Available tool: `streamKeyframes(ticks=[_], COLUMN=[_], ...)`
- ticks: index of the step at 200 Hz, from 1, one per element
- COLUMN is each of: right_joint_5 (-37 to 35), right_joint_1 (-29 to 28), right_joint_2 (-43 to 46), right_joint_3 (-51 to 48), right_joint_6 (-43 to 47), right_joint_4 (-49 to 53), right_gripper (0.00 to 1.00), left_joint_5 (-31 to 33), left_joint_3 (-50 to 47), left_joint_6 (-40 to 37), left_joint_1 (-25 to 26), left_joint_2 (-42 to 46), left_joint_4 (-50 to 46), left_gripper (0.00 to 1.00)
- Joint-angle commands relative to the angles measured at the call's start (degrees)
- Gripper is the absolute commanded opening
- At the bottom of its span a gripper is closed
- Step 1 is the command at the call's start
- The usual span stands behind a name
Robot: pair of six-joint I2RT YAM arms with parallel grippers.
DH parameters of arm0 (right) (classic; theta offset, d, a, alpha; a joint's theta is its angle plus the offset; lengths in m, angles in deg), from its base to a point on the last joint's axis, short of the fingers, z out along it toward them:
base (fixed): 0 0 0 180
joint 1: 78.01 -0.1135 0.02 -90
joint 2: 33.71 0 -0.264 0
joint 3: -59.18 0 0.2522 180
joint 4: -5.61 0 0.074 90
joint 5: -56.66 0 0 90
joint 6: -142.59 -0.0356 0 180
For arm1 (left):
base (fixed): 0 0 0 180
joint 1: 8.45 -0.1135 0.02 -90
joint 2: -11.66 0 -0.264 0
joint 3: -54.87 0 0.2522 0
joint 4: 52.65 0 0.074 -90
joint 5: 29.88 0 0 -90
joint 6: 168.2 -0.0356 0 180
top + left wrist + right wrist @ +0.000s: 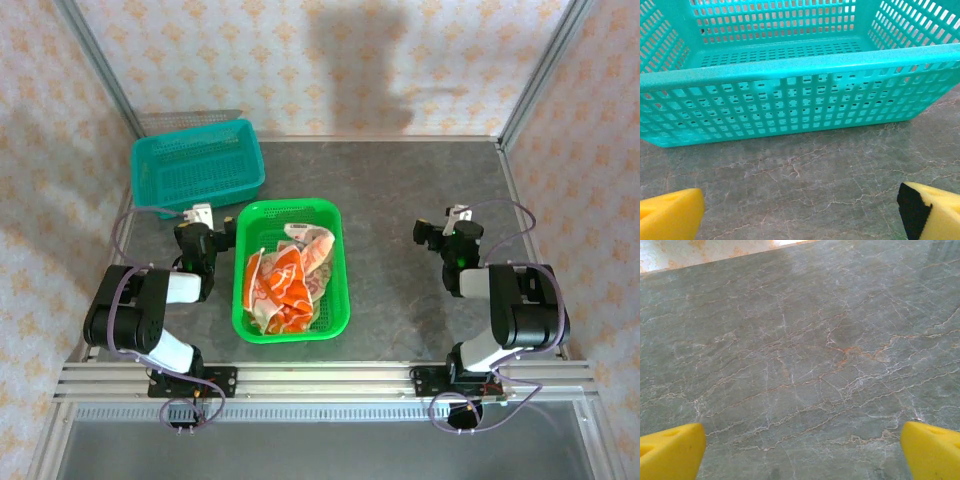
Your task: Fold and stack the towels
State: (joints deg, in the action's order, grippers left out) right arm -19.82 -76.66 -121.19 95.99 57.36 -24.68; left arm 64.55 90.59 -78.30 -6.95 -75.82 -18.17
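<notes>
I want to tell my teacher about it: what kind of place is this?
Likely a robot test booth, not a home: left arm and right arm bolted to a metal rail, grey table walled by patterned panels, towels piled in a green basket.

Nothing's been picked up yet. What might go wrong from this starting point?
The towels lie crumpled together in the green basket; one pinch may lift several or drag the basket. The open left gripper faces the teal basket closely and might bump it when moving.
</notes>
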Motion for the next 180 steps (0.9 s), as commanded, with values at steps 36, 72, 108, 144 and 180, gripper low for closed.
streamKeyframes(ticks=[36,72,108,144,180], right_joint_5=[-0.50,-0.47,-0.51,-0.50,-5.31], right_joint_1=[0.15,0.16,0.18,0.17,0.14], right_joint_2=[0.55,0.56,0.59,0.56,1.04], right_joint_3=[0.17,0.16,0.18,0.24,0.71], right_joint_6=[0.25,0.25,0.26,0.25,-1.59], right_joint_4=[-1.87,-1.83,-1.87,-1.74,-0.53], right_gripper=[0.99,0.99,0.99,0.99,0.99], left_joint_5=[-0.79,-0.76,-0.78,-0.78,1.41], left_joint_3=[0.96,0.90,0.90,0.92,0.70], left_joint_6=[-1.16,-1.19,-1.13,-1.08,-0.26], left_joint_1=[0.34,0.34,0.35,0.35,0.35], left_joint_2=[0.12,0.12,0.12,0.11,2.83], left_joint_4=[0.41,0.40,0.37,0.25,-1.00], left_gripper=[1.00,1.00,1.00,1.00,1.00])
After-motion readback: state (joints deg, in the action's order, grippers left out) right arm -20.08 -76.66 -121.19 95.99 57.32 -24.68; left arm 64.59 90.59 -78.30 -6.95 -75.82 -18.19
